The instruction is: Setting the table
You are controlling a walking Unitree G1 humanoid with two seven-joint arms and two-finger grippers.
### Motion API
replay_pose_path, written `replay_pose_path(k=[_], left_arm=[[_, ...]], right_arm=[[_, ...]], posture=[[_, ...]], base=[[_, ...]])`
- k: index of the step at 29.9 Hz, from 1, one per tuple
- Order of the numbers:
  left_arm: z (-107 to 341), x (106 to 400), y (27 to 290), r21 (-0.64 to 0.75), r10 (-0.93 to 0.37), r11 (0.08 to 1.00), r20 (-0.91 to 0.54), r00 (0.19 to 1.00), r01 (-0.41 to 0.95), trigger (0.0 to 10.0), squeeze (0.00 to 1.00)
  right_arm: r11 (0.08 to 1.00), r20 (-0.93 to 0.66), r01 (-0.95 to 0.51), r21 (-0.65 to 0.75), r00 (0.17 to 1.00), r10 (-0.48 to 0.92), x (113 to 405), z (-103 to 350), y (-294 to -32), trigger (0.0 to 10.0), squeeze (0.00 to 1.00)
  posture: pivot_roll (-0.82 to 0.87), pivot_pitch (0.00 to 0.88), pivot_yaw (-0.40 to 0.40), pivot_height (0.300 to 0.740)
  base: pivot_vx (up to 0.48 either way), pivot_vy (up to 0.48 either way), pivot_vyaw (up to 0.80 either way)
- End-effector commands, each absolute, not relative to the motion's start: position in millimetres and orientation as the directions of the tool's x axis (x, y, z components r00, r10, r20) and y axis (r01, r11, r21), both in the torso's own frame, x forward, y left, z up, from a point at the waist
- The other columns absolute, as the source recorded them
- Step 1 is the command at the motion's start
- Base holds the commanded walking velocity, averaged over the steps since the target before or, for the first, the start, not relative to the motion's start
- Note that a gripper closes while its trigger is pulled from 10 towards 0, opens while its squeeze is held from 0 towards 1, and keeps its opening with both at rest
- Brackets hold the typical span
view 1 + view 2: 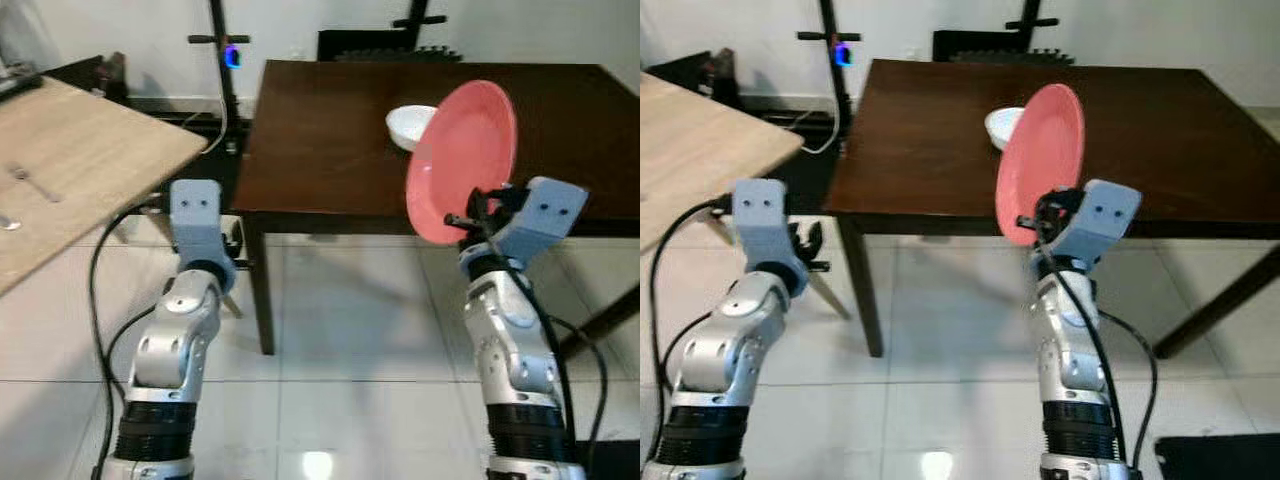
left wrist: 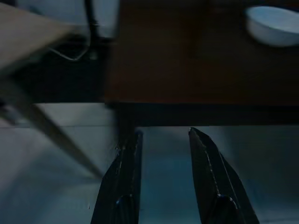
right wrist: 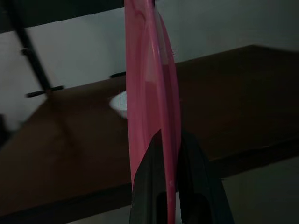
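A pink plate (image 1: 462, 158) is held on edge, nearly upright, by the right end effector (image 3: 169, 154), whose two black fingers are clamped on the plate's lower rim, one on each face. The plate is raised in front of the near edge of the dark wooden desk (image 1: 330, 140), its upper part overlapping the desk's surface as seen from the head camera. A white bowl (image 1: 409, 124) sits on the dark desk, just behind the plate and partly hidden by it.

The left end effector (image 2: 163, 154) is held low before the near left corner of the dark desk, above the tiled floor (image 1: 340, 330); its fingers are parted and nothing is gripped between them.

To the left of the dark desk a lighter wooden desk (image 1: 70, 160) is seen, with some cutlery (image 1: 32, 183) lying on it. Beyond the dark desk a black stand (image 1: 222, 60) with a small blue light is seen against the wall.
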State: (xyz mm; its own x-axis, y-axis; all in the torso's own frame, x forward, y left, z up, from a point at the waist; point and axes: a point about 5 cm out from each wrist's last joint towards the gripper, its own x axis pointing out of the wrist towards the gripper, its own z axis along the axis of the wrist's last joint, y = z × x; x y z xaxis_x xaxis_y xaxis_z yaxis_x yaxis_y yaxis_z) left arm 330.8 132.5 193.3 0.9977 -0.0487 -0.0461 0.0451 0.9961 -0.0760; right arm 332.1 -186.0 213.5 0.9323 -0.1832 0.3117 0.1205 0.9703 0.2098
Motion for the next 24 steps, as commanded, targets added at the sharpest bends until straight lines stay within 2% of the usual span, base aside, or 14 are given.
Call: replay_pose_path(k=[1, 5, 15, 24], left_arm=[[188.2, 330.9, 140.7, -0.078, -0.019, 0.997, -0.074, 0.997, 0.013, 10.0, 0.00], [188.7, 331.1, 141.2, -0.078, -0.019, 0.997, -0.068, 0.997, 0.014, 10.0, 0.00], [186.7, 330.9, 137.8, -0.054, -0.055, 0.997, -0.079, 0.995, 0.051, 10.0, 0.00], [186.5, 331.3, 136.2, -0.027, -0.075, 0.997, -0.082, 0.994, 0.073, 10.0, 0.00]], right_arm=[[0.971, 0.320, 0.109, 0.212, 0.931, -0.174, 331.6, 214.8, -180.9, 10.0, 0.00], [0.971, 0.318, 0.110, 0.212, 0.932, -0.175, 331.4, 214.4, -180.8, 10.0, 0.00], [0.971, 0.315, 0.112, 0.213, 0.932, -0.177, 330.8, 213.4, -180.5, 10.0, 0.00], [0.971, 0.320, 0.118, 0.209, 0.930, -0.182, 329.4, 213.1, -180.5, 10.0, 0.00]], posture=[[0.04, 0.080, 0.035, 0.740], [0.04, 0.082, 0.036, 0.740], [0.04, 0.082, 0.038, 0.740], [0.04, 0.082, 0.042, 0.740]], base=[[0.000, 0.480, 0.00], [0.000, 0.434, 0.00], [0.000, 0.000, 0.00], [0.472, 0.000, 0.00]])
